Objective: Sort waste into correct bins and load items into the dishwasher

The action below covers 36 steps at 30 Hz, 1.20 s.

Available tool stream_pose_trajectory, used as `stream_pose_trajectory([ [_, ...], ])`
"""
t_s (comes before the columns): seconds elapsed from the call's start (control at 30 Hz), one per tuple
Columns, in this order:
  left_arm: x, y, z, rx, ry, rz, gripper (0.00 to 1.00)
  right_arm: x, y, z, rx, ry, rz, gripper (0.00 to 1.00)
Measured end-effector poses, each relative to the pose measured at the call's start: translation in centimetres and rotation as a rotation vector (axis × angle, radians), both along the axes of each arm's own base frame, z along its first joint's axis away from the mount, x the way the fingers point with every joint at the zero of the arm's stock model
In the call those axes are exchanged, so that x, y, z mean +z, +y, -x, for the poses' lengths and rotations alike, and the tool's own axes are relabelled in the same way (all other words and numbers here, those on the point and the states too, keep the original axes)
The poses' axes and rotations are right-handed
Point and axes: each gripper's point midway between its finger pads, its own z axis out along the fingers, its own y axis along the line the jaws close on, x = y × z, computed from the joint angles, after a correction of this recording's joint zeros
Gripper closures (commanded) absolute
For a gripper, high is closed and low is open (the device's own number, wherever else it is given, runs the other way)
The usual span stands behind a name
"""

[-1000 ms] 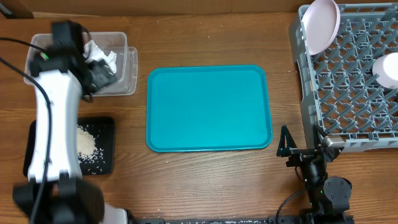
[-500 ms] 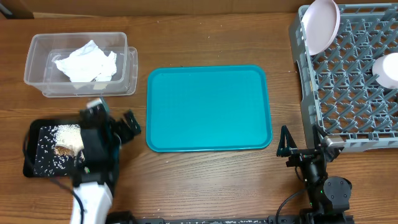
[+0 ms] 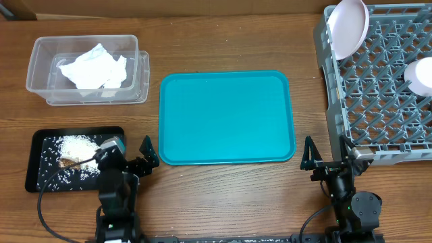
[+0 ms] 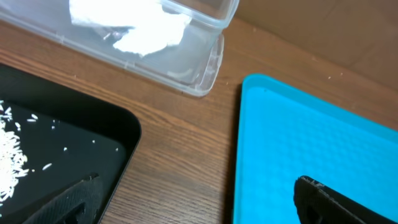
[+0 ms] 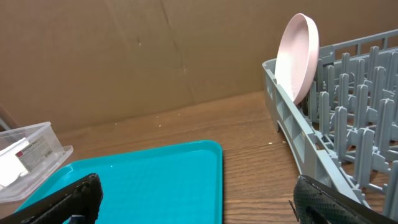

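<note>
Wooden table bears black tray just beside left pincer.

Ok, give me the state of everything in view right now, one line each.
left gripper, open, holding nothing
right gripper, open, holding nothing
clear tub, holds the napkin
napkin, crumpled, inside the tub
black tray, holds rice and a brown scrap
teal tray, nothing on it
plate, upright on edge in the dish rack's far corner
white dish, in the rack, cut off by the frame
</note>
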Motion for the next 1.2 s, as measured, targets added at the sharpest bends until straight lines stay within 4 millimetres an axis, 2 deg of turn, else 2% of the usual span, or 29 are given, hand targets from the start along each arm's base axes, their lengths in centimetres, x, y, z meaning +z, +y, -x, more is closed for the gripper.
stream_pose_trajectory([
  [0.2, -0.2, -0.1, 1.0, -0.001, 0.004, -0.002, 0.00, 0.0, 0.0, 0.0, 0.000, 0.000, 0.000, 0.00],
  [0.33, -1.7, -0.2, 2.2, -0.004, 0.072, -0.008, 0.00, 0.0, 0.0, 0.0, 0.001, 0.000, 0.000, 0.00],
  [0.4, -1.8, -0.1, 2.4, -0.006, 0.074, -0.019, 0.00, 0.0, 0.0, 0.0, 0.001, 0.001, 0.000, 0.00],
  [0.7, 1.2, -0.1, 2.1, -0.011, -0.054, -0.051, 0.00, 0.0, 0.0, 0.0, 0.001, 0.001, 0.000, 0.00],
  [0.97, 5.8, -0.1, 2.3, -0.008, -0.256, -0.075, 0.00, 0.0, 0.0, 0.0, 0.001, 0.000, 0.000, 0.00],
  [1.2, 6.4, -0.5, 2.4, -0.042, -0.273, -0.169, 0.00, 0.0, 0.0, 0.0, 0.001, 0.000, 0.000, 0.00],
])
